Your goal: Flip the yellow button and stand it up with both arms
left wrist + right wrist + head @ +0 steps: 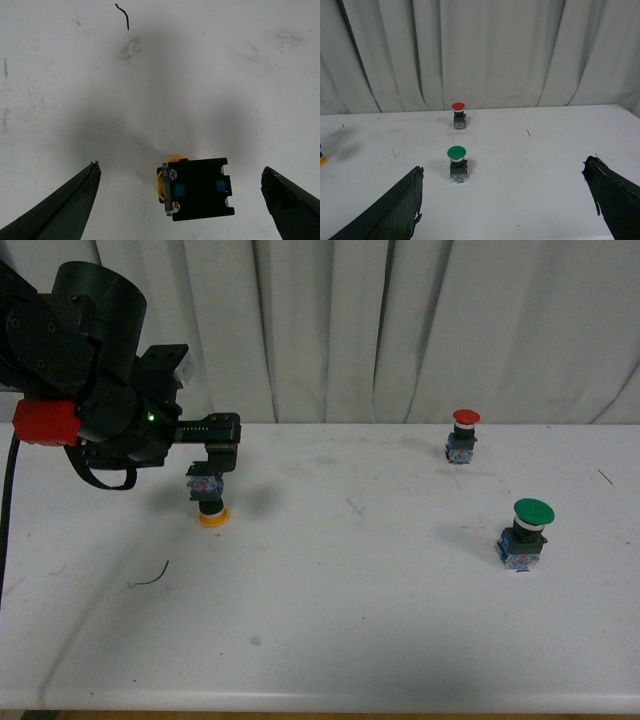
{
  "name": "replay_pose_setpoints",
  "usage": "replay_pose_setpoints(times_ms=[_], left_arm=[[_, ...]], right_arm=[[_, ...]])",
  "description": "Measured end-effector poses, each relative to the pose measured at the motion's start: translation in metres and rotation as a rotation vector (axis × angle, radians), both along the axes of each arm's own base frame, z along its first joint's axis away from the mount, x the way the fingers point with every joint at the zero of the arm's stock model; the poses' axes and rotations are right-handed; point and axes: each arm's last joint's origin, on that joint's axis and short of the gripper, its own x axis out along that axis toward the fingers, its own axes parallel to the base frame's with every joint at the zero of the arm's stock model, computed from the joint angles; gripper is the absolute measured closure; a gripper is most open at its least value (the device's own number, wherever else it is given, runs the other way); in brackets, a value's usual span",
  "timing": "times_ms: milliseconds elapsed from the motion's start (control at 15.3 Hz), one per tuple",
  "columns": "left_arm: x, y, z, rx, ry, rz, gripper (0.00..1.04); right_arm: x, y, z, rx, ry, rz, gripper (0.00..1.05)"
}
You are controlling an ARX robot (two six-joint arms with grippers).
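**Toward the bench's left edge, the yellow button is sitting cap-down between spread fingers**

Near the left edge of the bench, a thin dark scrap of wire is lying loose. Just beyond it, the left gripper is hanging over the yellow button, its fingers spread wide on either side and gripping nothing. The yellow button is resting upside down, cap on the bench and blocky base facing up. Toward the right edge, a green button is standing upright, with a red button upright behind it near the far edge. The right gripper is gaping wide, holding nothing.
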Motion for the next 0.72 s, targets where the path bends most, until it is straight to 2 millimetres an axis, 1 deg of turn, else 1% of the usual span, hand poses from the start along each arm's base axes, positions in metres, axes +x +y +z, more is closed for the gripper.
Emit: replay_pose_setpoints(times_ms=[261,457,653,718], left_arm=[[0.0,-0.005,-0.004,0.047,0.002,-0.039,0.07],[0.001,-0.008,-0.016,0.076,0.032,-0.057,0.07],[0.002,-0.009,-0.02,0.082,0.041,-0.055,0.07],[0.004,-0.01,-0.017,0.082,0.033,-0.055,0.17]], right_arm=[[0.0,0.0,0.0,0.0,0.0,0.0,0.06],[0.0,0.0,0.0,0.0,0.0,0.0,0.06],[0.0,0.0,0.0,0.0,0.0,0.0,0.06],[0.0,0.0,0.0,0.0,0.0,0.0,0.06]])
